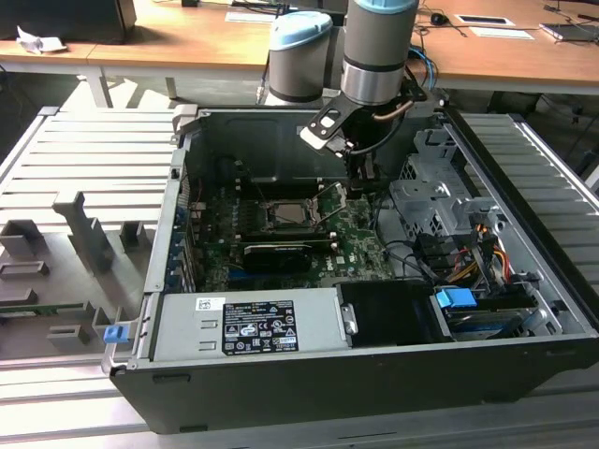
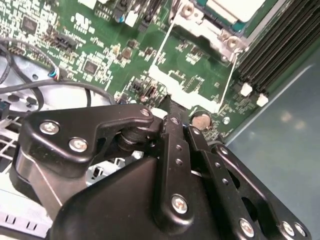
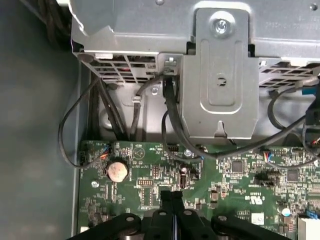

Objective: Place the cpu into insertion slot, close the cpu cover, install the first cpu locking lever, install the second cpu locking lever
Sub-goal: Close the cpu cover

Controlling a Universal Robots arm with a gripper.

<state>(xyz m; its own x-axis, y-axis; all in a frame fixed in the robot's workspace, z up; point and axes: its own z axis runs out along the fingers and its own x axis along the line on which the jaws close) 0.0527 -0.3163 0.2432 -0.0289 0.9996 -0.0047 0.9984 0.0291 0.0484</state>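
Hovering inside the open computer case (image 1: 262, 140), the gripper (image 2: 169, 103) has its jaws clenched together, tips at the opened cpu cover's (image 2: 186, 93) free edge. The cpu (image 2: 235, 9) sits in the insertion slot (image 2: 210, 29) near the green board's (image 2: 100, 45) middle.

An open black computer case (image 1: 374, 393) fills the middle of the exterior view, lying on a grey slatted table (image 1: 94, 140). Its grey power supply (image 1: 253, 325) with 2 labels sits low in the centre. A blue connector (image 1: 456, 301) lies low at the exterior view's right, and a small blue clip (image 1: 114, 333) low at its left. Wooden desks (image 1: 187, 47) cross the top. In the first wrist view, 1 coin battery (image 3: 117, 170) sits on the green board (image 3: 240, 195), near black cables (image 3: 172, 115) and a grey metal bracket (image 3: 220, 90).
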